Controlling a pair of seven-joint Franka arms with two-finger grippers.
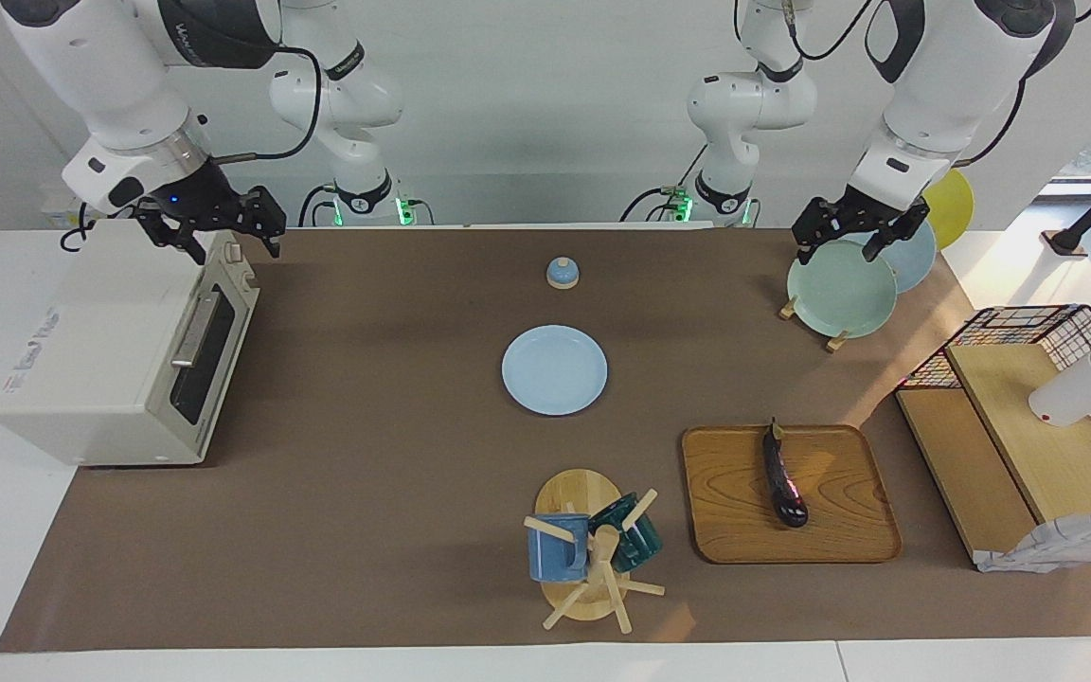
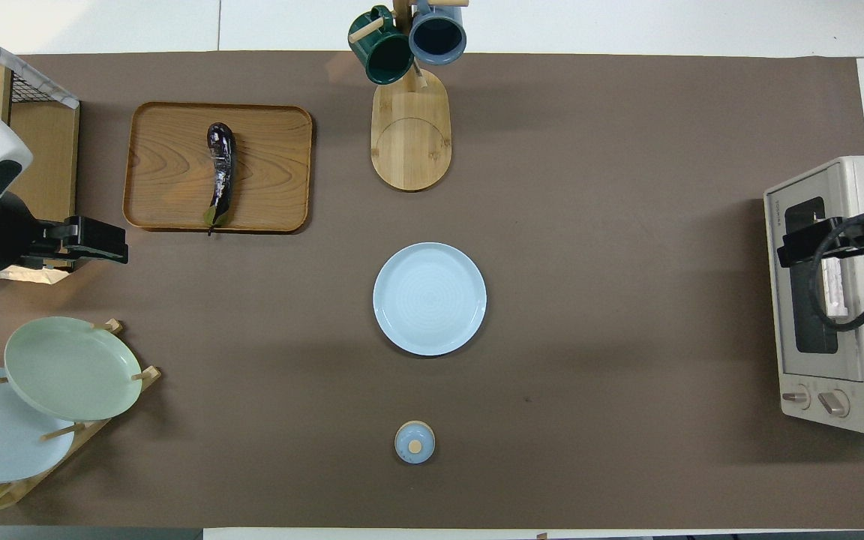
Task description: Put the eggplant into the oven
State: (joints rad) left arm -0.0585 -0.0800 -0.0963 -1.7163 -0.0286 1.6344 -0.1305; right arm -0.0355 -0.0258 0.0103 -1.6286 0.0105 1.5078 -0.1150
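Nothing done yet: eggplant [image 1: 784, 481] lies on tray [image 1: 849, 530], well apart from shut oven [image 1: 119, 350]; left pincer [image 1: 847, 237] & right pincer [image 1: 214, 232] both spread, empty.

The eggplant [image 1: 783, 479] [image 2: 220, 177] is lying flat on a wooden tray [image 1: 849, 545] [image 2: 169, 165] toward the left arm's end of the table. It is slim, long, glossy and dark purple-black, with its stem cap pointing toward the robots. The oven [image 1: 100, 350] [image 2: 852, 300] is sitting well apart from it at the right arm's end. It is boxy and cream-white; its dark glass door, with a metal bar handle, is standing closed, facing the middle of the table.
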